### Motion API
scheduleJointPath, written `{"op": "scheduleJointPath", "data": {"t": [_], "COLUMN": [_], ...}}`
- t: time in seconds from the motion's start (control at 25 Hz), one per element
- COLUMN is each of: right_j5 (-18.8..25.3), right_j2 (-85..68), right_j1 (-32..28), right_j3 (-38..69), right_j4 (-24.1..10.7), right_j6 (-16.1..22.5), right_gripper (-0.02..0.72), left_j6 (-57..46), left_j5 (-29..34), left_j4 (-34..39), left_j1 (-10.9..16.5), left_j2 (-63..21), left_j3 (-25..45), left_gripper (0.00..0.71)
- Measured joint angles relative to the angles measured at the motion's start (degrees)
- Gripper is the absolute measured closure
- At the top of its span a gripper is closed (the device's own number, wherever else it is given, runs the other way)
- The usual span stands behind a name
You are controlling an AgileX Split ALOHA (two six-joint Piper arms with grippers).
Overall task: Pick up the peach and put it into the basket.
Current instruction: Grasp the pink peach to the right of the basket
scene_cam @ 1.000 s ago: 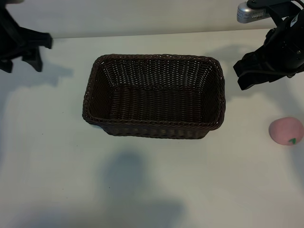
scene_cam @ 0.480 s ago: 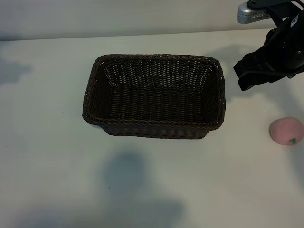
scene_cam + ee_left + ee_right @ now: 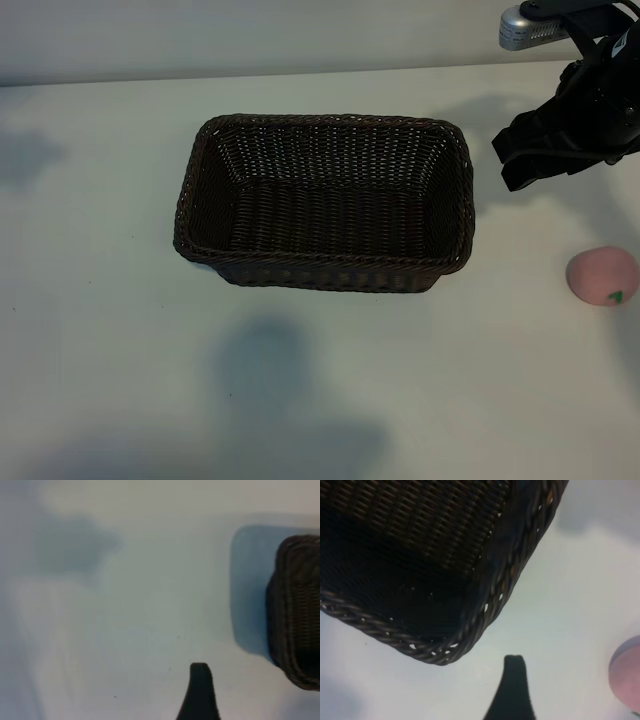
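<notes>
The dark-brown wicker basket [image 3: 325,120] stands in the middle of the white table, with nothing in it. The pale-pink peach [image 3: 603,276] lies on the table at the far right, apart from the basket. My right gripper [image 3: 503,160] hovers open beyond the peach, off the basket's far right corner, holding nothing. Its wrist view shows one dark finger [image 3: 514,685], the basket's corner [image 3: 510,570] and an edge of the peach [image 3: 627,677]. The left arm is outside the exterior view. Its wrist view shows one finger [image 3: 200,687] over bare table and the basket's end [image 3: 295,610].
A grey camera mount [image 3: 530,25] sits above the right arm at the top right. Soft shadows lie on the table in front of the basket and at the far left. The table's far edge runs behind the basket.
The left arm, seen a second ago at the exterior view's far left, has withdrawn out of that view. The right arm, the peach and the basket stay put.
</notes>
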Motion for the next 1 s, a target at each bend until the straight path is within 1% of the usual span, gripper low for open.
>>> {"op": "scheduleJointPath", "data": {"t": [0.08,0.2,0.36,0.44,0.72,1.0], "right_j5": [0.00,0.00,0.00,0.00,0.00,0.01], "right_j2": [0.00,0.00,0.00,0.00,0.00,0.00], "right_j1": [0.00,0.00,0.00,0.00,0.00,0.00], "right_j3": [0.00,0.00,0.00,0.00,0.00,0.00], "right_j4": [0.00,0.00,0.00,0.00,-0.06,-0.06], "right_j6": [0.00,0.00,0.00,0.00,0.00,0.00], "right_gripper": [0.108,0.108,0.108,0.108,0.108,0.108], "left_j6": [0.03,0.89,1.58,1.57,1.82,0.73], "left_j5": [0.14,-1.05,-3.24,-3.82,-5.87,-5.92], "left_j4": [-0.05,-0.05,-0.25,-0.30,-0.30,2.44], "left_j1": [0.00,0.00,0.00,0.00,0.00,0.00], "left_j2": [-3.13,-9.27,-18.89,-25.35,-41.04,-53.10], "left_j3": [0.86,4.25,12.05,16.78,30.13,41.36], "left_gripper": [0.123,0.123,0.123,0.123,0.123,0.123]}}
